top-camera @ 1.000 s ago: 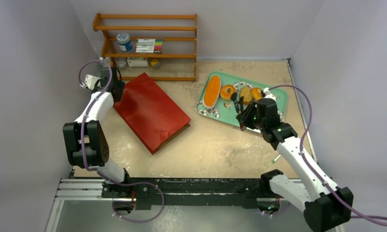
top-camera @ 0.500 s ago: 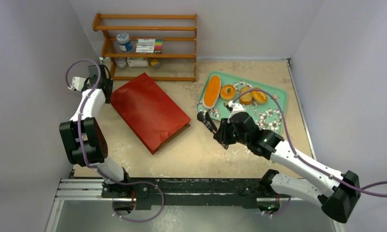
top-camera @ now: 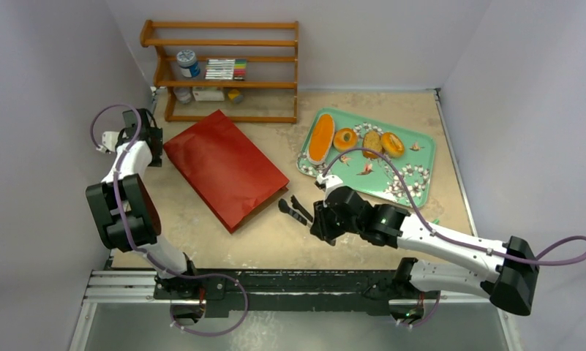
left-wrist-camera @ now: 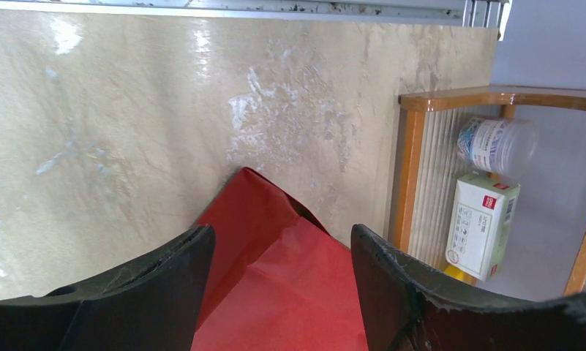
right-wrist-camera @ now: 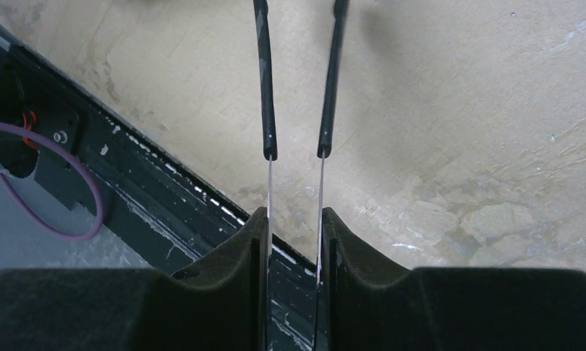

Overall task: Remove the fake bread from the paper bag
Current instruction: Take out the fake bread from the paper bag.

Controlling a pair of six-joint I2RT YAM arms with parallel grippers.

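The left fingers (left-wrist-camera: 165, 285) are standing wide apart and gripping nothing, with the far corner of the paper bag (left-wrist-camera: 275, 292) lying in the gap between them. Whether they are touching the paper is not clear. They are probably waiting there to pinch that closed end, so the bag can be steadied or tipped. The right fingers (right-wrist-camera: 231, 285) are sitting narrow, clamping a pair of thin black-tipped tongs (right-wrist-camera: 266, 88). The prongs are running almost parallel with a slim gap and nothing caught between them. The tongs are likely serving as a long reach, since the fingers themselves look too bulky for a flat bag.

In the top view the tongs are hovering low over the bare desk (top-camera: 275, 131), just beside the bag's open mouth at its near right edge and pointing towards it. The bag is lying flat and slack on the desk, its closed end towards the wooden shelf (top-camera: 224, 73). The fake bread (top-camera: 321, 139) is lying well apart from it on the green tray (top-camera: 407, 179): a long loaf and three smaller pieces in a row. Judging by how flat the bag is lying, little or nothing is remaining inside, though its interior is hidden
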